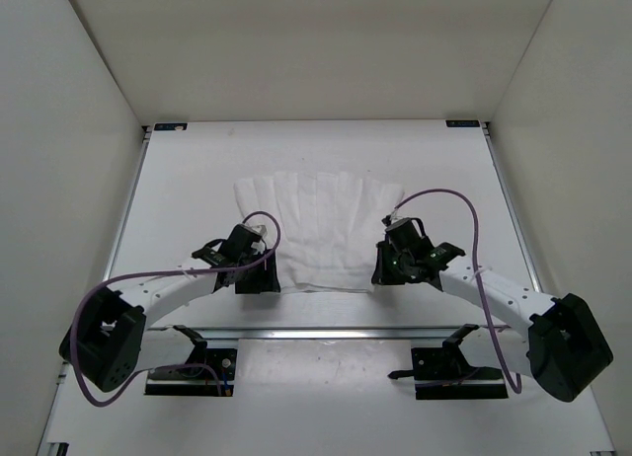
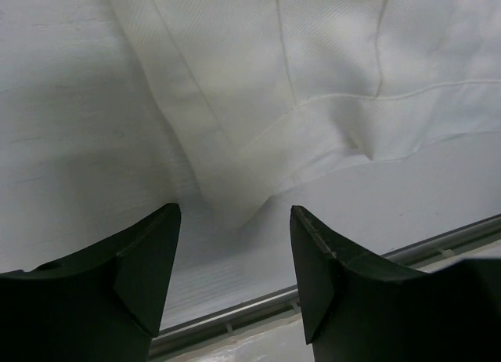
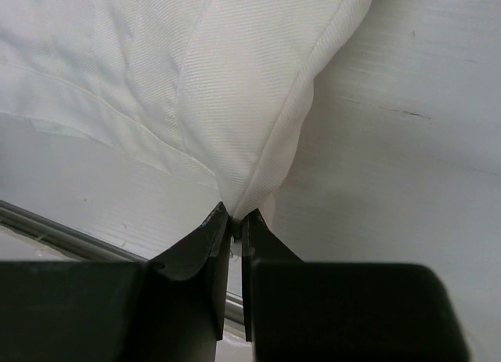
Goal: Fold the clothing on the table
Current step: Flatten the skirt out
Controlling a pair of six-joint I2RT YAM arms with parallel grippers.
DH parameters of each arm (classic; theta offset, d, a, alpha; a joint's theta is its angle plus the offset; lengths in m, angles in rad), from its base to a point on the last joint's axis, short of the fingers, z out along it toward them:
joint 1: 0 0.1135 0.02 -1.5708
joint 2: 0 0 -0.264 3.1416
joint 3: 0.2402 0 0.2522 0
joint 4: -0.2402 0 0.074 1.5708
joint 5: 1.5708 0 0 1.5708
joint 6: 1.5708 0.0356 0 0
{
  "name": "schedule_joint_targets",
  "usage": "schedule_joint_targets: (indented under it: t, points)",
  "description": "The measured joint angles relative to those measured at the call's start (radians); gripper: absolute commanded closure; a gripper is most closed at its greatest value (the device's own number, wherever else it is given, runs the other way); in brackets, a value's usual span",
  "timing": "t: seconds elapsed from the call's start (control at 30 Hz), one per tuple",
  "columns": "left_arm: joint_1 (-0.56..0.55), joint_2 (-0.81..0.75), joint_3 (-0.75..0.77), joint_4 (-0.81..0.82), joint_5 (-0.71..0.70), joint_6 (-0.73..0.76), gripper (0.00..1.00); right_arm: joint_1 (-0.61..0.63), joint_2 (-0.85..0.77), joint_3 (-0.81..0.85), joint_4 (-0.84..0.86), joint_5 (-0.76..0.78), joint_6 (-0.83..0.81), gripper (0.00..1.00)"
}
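The clothing (image 1: 321, 224), a white pleated garment fanning wider toward the back, lies flat on the table (image 1: 188, 190). My left gripper (image 1: 259, 278) is at its near left corner. In the left wrist view the left gripper (image 2: 235, 221) is open, and the corner of the clothing (image 2: 235, 142) lies just ahead of the fingertips (image 2: 164, 229), with nothing between them. My right gripper (image 1: 385, 271) is at the near right corner. The right wrist view shows the right gripper (image 3: 235, 219) shut on the clothing (image 3: 235, 103), whose corner is pinched into a raised ridge.
A metal rail (image 1: 326, 333) runs along the table's near edge, just behind both grippers; it also shows as the rail (image 2: 438, 240) and the rail (image 3: 47, 225). Plain white walls (image 1: 59, 101) stand on three sides. Purple cables (image 1: 464, 204) loop above the arms.
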Motion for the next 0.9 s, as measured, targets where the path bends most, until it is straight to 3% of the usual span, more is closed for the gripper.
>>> schedule_joint_targets:
  t: [0.13, 0.23, 0.37, 0.53, 0.6, 0.73, 0.8, 0.9]
  points:
    - [-0.004, -0.005, -0.011, 0.006, -0.019, -0.013, 0.33, -0.015, -0.01, -0.001, 0.009, -0.016, -0.007, 1.0]
    - [-0.003, 0.0, -0.013, 0.02, -0.038, -0.024, 0.44, -0.023, -0.026, -0.016, 0.021, -0.029, -0.016, 1.0]
    - [-0.003, 0.063, -0.002, 0.071, -0.065, -0.031, 1.0, -0.046, -0.05, -0.03, 0.03, -0.071, -0.028, 1.0]
    - [0.043, 0.14, 0.141, 0.007, -0.084, 0.022, 1.0, -0.168, -0.08, -0.008, 0.055, -0.212, -0.058, 1.0]
    - [0.11, 0.182, 0.317, -0.084, -0.105, 0.068, 1.0, -0.229, -0.03, 0.087, 0.036, -0.279, -0.077, 1.0]
    - [0.259, 0.314, 0.884, -0.228, -0.163, 0.177, 1.0, -0.273, 0.116, 0.461, 0.053, -0.342, -0.111, 1.0]
    - [0.293, 0.341, 1.118, -0.275, -0.203, 0.221, 1.0, -0.283, 0.114, 0.566, 0.117, -0.37, -0.118, 1.0]
    - [0.269, 0.262, 1.195, -0.298, -0.24, 0.271, 1.0, -0.307, 0.058, 0.573, 0.204, -0.428, -0.123, 1.0]
